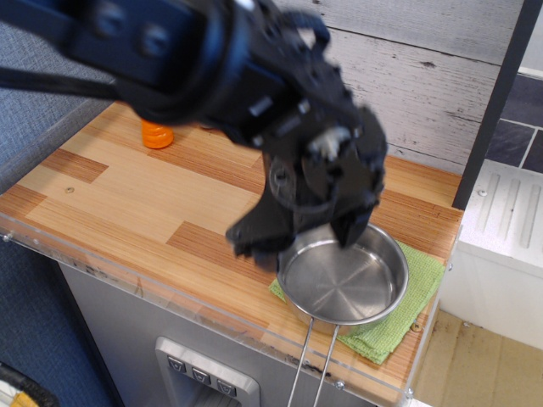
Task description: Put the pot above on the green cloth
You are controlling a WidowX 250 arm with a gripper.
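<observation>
Jaws [297, 236] spread apart, empty, above pot [344, 280], pot resting on green cloth [399, 326]

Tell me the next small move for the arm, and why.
Probably lift the gripper clear, up and away toward the back of the counter. The pot sits on the green cloth with its wire handle pointing off the front edge, and the fingers appear spread above its far rim, gripping nothing. The placing looks done.

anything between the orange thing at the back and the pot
No object: only bare wooden tabletop runs from the orange item toward the pot on the green cloth. The blurred gripper hangs over the pot's end of that stretch.
</observation>
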